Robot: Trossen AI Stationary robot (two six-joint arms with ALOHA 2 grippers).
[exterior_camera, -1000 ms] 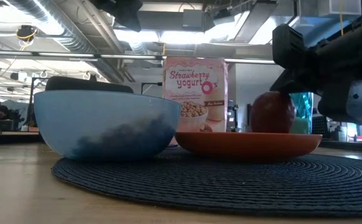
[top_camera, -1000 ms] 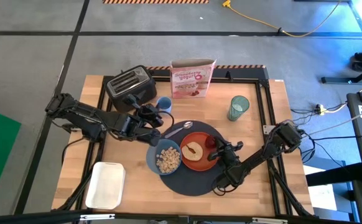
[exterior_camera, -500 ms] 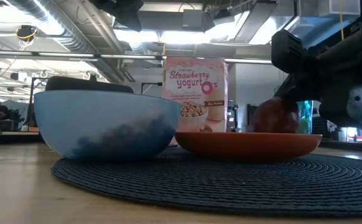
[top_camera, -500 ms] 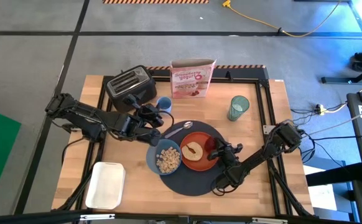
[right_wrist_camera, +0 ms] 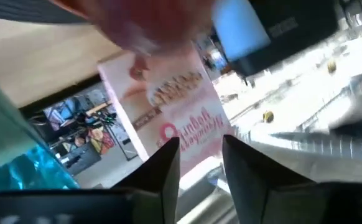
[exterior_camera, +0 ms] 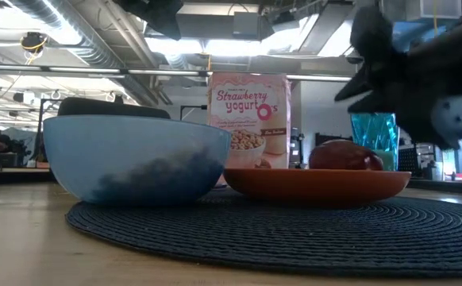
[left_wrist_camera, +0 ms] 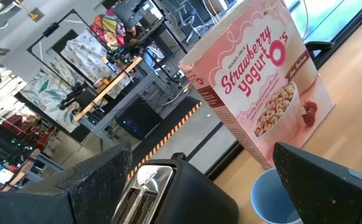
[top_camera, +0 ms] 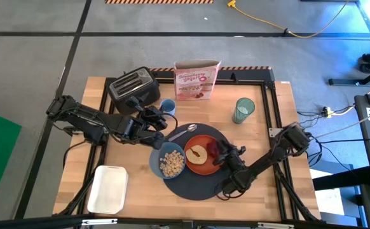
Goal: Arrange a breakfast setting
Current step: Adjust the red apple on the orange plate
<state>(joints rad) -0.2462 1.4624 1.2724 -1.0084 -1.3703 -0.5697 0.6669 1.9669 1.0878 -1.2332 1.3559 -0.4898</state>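
The red apple (top_camera: 214,149) lies on the right part of the orange plate (top_camera: 201,168), next to the toast (top_camera: 198,153); it also shows in the low view (exterior_camera: 344,155). The plate and the blue bowl (top_camera: 168,161) of cereal stand on the dark-grey mat (top_camera: 198,186). The metal spoon (top_camera: 184,131) lies at the mat's far edge. The green cup (top_camera: 243,110) stands at the far right. My right gripper (top_camera: 231,154) is opening, just right of the apple and above it (exterior_camera: 406,79). My left gripper (top_camera: 159,121) is open and empty near the small blue cup (top_camera: 167,106).
The cereal box (top_camera: 196,81) stands at the far edge, and the black toaster (top_camera: 133,87) is at the far left. A white container (top_camera: 107,189) lies at the near left. Bare wood shows between the mat and the green cup.
My right gripper has let go of the apple on the orange plate and is still opening. The apple, held in the gripper before, now lies on the plate by itself.
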